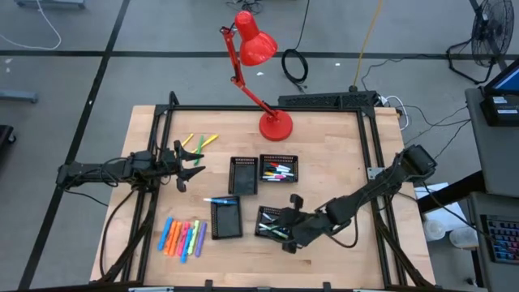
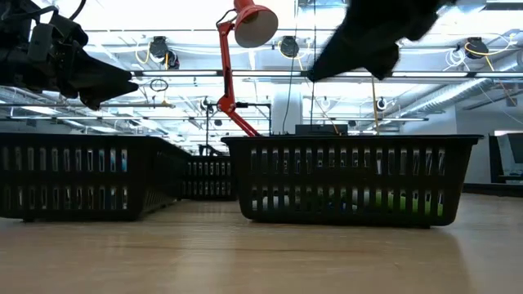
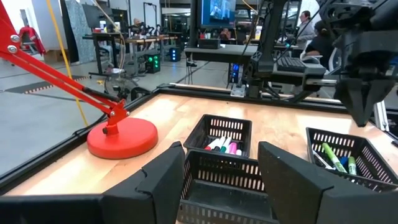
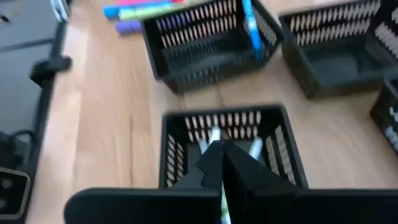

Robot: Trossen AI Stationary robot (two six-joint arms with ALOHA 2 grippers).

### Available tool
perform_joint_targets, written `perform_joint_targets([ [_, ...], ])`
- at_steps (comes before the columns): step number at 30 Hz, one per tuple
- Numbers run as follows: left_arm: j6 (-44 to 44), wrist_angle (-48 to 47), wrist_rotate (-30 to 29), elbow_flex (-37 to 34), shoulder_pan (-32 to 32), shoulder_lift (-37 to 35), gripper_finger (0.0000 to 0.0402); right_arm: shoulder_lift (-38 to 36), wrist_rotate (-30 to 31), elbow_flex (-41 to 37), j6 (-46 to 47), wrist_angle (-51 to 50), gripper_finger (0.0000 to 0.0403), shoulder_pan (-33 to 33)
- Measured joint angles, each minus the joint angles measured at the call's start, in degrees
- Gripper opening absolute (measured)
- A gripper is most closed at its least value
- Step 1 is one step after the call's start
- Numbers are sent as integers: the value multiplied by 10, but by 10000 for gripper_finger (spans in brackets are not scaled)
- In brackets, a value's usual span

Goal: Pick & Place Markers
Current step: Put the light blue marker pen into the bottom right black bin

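Right tool (image 4: 219, 163): fingers pressed together, hanging over the near-right tray (image 1: 274, 221) on the table (image 1: 340, 162). Wrist view shows the closed tips above the tray's inside, where pale and green markers (image 4: 213, 138) lie on the floor. A thin light strip shows just under the tips; cannot tell whether it is a marker pinched between them or one lying below. So: together, load uncertain.

Left tool (image 1: 188, 165): fingers half open, nothing between them, hovering off the table. Ahead of it in its wrist view sits an empty tray (image 3: 227, 183), and beyond that the tray with red, green and pink capped markers (image 3: 222, 145).

Outward from the left tool: two or three yellow-green markers (image 1: 199, 143) loose on the wood just past it, towards the red lamp (image 1: 274, 123). Well to its other side, a row of neon highlighters (image 1: 182, 237) near the table's front edge. A blue marker (image 1: 217, 199) rests across the rim of the tray next to that row.

Judgement on the step: the right tool looks to be placing or fetching inside its tray. Best done by keeping low over the tray centre, clear of the mesh walls, and parting the fingers only slightly so the markers lying there are not scattered.
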Motion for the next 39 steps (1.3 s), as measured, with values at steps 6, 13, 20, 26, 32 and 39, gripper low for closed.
perform_joint_targets([
  [6, 0, 0, 0, 0, 0, 0, 209, -8, 4, 1, -32, 23, 1, -8],
  [13, 0, 0, 0, 0, 0, 0, 209, -8, -15, -57, -201, 306, 0, -23],
  [20, 0, 0, 0, 0, 0, 0, 209, 3, -11, 1, -241, 256, 46, -69],
  [26, 0, -2, 0, 0, 0, 0, 209, 123, -16, 187, -272, 118, 174, -88],
  [32, 0, 0, 0, 0, 0, 0, 209, 255, -19, 374, -221, -69, 215, -113],
  [39, 0, 0, 0, 0, 0, 0, 209, 330, -98, 442, -185, -112, 195, -139],
])
